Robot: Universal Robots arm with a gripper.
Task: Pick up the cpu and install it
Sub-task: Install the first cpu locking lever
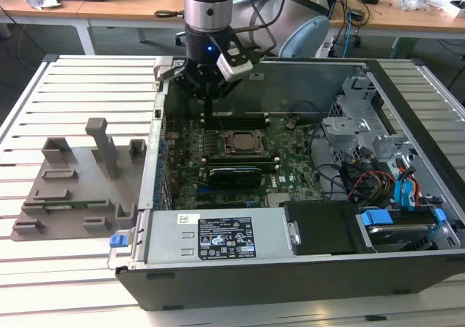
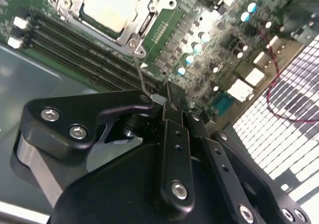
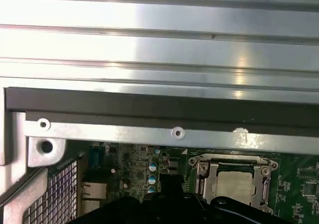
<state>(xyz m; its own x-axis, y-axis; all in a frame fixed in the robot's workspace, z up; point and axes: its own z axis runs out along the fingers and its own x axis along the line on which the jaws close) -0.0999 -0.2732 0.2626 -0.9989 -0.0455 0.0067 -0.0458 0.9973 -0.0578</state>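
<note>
The cpu (image 1: 240,142) lies flat in the motherboard socket inside the open computer case, its pale silver top facing up. Both wrist views show the cpu too (image 2: 110,5) (image 3: 232,184), framed by the metal socket bracket. My gripper (image 1: 208,118) hangs over the board just to the exterior view's left of the socket. In the second wrist view its black fingers (image 2: 172,109) are pressed together. A thin metal socket lever (image 2: 138,67) rises from the socket corner and ends right at my gripper's tips (image 2: 160,96).
A grey fixture (image 1: 73,182) with slots lies on the slatted table at the exterior view's left. Inside the case are a long black card (image 1: 234,174), a labelled power supply (image 1: 218,236) at the front, and drive cages with cables (image 1: 370,145) at the right. Memory slots (image 2: 75,47) run beside the socket.
</note>
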